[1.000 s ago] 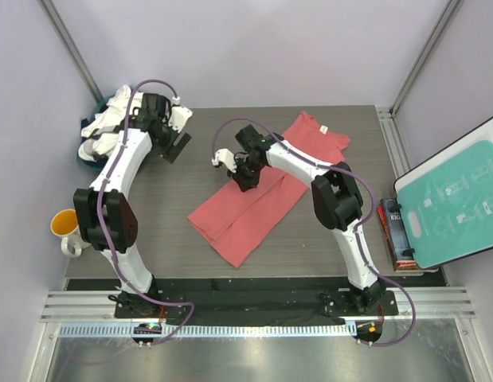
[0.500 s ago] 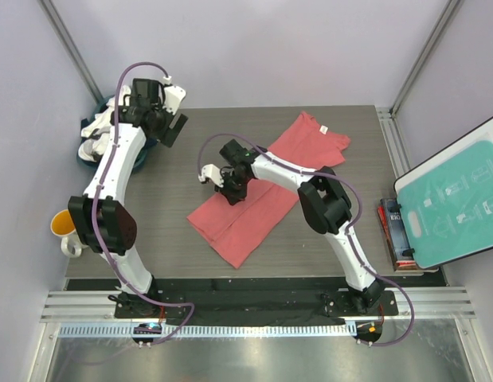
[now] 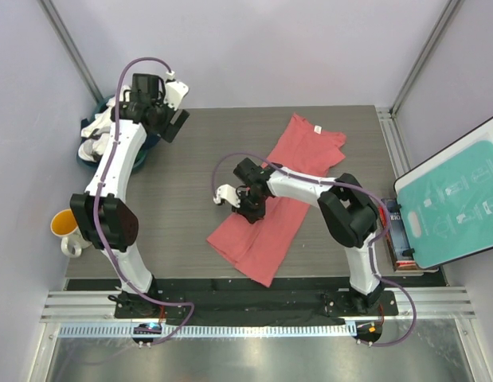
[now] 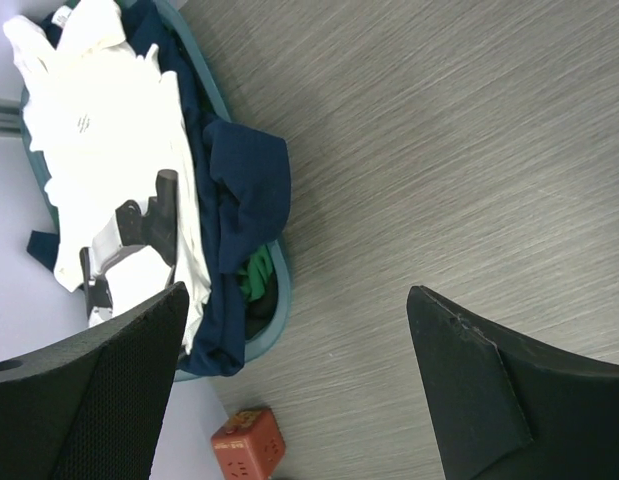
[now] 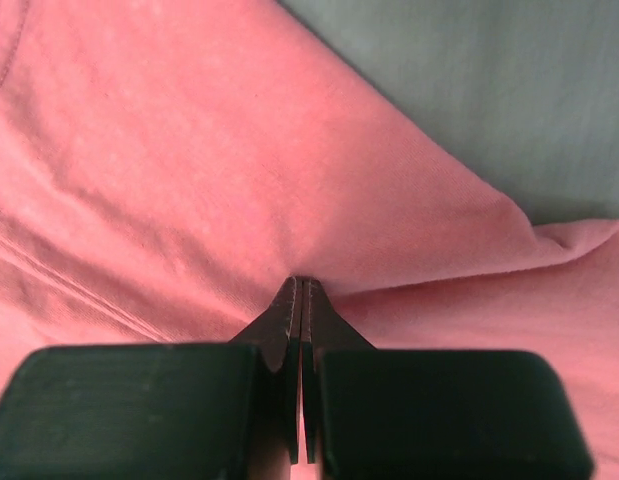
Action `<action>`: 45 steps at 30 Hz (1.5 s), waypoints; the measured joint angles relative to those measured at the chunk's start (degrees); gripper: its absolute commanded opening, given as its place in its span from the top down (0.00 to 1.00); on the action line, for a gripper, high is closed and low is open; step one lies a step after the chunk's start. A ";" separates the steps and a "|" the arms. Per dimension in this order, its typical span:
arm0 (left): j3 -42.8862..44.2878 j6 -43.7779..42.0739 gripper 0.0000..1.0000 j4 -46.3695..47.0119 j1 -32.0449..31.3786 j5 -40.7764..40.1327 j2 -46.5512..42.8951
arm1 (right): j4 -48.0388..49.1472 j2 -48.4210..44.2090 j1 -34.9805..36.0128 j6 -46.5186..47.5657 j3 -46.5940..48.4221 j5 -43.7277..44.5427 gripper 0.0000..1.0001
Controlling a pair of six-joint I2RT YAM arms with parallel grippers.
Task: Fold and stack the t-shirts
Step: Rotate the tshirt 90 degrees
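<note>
Since the earlier frames, the right claw [image 3: 248, 208] has drawn the coral-red t-shirt [image 3: 271, 235] toward the near right of the table [image 3: 166, 223], and the left claw [image 3: 173, 121] has widened. Right claw: jaws pressed fully together, pinching a ridge of the coral-red cloth near mid-garment. The shirt lies partly folded and diagonal, with its white neck tag [image 3: 316, 129] at the far end. Left claw: jaws wide, holding nothing, raised over the far-left table corner beside the teal basket [image 4: 279, 290], which contains a white t-shirt [image 4: 109, 130] and a navy t-shirt [image 4: 244, 180].
</note>
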State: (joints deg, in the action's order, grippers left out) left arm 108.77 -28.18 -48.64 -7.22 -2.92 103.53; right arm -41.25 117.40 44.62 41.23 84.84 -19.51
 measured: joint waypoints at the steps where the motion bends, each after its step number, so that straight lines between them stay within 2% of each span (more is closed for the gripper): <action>1: 0.15 -0.46 0.10 0.00 -0.07 0.00 0.04 | 0.02 -1.05 0.31 -0.07 -1.57 0.37 0.99; 10: 3.41 -2.03 0.09 -0.61 -1.84 -0.04 0.20 | -1.07 -11.28 3.98 -1.51 -15.63 3.08 0.99; 14: 3.58 -2.08 0.10 -1.07 -3.41 -0.11 0.20 | -3.50 -13.31 4.79 -2.49 -16.44 5.73 0.99; 22: 3.45 -2.69 0.09 -1.46 -9.38 -0.87 -0.09 | -7.72 -16.57 3.80 -0.76 -1.73 11.23 0.99; 27: 1.90 -3.87 0.09 -1.27 -11.76 -0.61 -2.08 | -1.42 -18.69 1.09 0.42 5.79 20.61 0.99; 30: -1.75 -4.26 0.07 0.79 -11.76 -0.85 -5.05 | 3.39 -16.96 -5.40 -1.05 7.69 26.56 0.99; 32: -5.77 -4.98 0.00 2.82 -11.72 -1.29 -7.87 | 5.75 -13.99 -10.64 -2.75 9.84 30.34 0.99; 37: -12.59 -6.01 0.00 6.29 -11.63 -4.79 -12.59 | 11.45 -3.78 -21.05 -6.16 15.61 39.56 0.99; 40: -16.31 -7.26 0.00 9.31 -11.52 -6.84 -13.68 | 12.28 -0.17 -22.75 -6.84 16.13 41.81 0.99; 45: -23.61 -10.67 0.00 11.89 -11.45 -7.37 -15.08 | 12.55 3.48 -21.49 -6.75 16.35 41.90 0.99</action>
State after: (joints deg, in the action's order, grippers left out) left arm 85.17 -38.85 -36.75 -18.68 -10.28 88.44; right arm -28.71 120.88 23.14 34.48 101.19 22.39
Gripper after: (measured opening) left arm 0.996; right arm 0.017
